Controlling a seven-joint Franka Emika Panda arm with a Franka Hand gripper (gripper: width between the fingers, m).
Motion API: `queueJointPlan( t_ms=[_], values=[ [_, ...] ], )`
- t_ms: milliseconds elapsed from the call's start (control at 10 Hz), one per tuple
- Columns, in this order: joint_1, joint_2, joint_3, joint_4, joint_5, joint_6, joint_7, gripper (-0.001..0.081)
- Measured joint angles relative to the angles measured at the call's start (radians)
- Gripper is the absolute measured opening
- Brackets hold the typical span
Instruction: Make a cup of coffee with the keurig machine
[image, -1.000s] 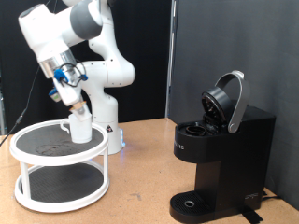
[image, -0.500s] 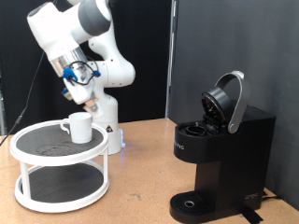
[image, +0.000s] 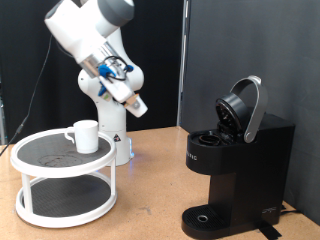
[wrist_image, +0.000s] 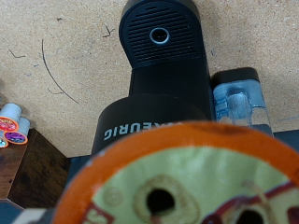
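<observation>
fingers (image: 133, 103) grip a pod (wrist_image: 177, 182), high at ten o'clock from the open keurig machine (image: 235, 165); a loose hold could drop it short.

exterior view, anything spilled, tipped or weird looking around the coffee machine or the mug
Nothing stands out. The keurig machine stands upright with its lid raised, the cup sits upright on the white two-tier stand, and the gripper hangs in the air between them. No spills show.

Glossy white ceramic cup (image: 85, 135), matt black plastic keurig machine (image: 240, 170), speckled wooden table (image: 150, 205)
</observation>
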Motion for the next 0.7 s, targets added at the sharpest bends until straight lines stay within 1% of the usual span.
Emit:
queueJointPlan(
  t_ms=[100,200,300,400,500,600,700],
  values=[
    [0.000,0.000,-0.003,-0.001,0.000,-0.003,-0.004,0.0339],
    [0.000,0.001,-0.009,0.004,0.004,-0.048,-0.010,0.0339],
    [0.005,0.004,-0.015,0.014,0.056,-0.091,-0.021,0.0339],
    [0.019,0.011,-0.016,0.026,0.114,-0.118,-0.028,0.0339],
    [0.037,0.019,-0.007,0.037,0.166,-0.113,-0.028,0.0339],
    [0.051,0.028,0.010,0.047,0.194,-0.101,-0.026,0.0339],
    [0.063,0.037,0.033,0.056,0.202,-0.078,-0.011,0.0339]
  ],
)
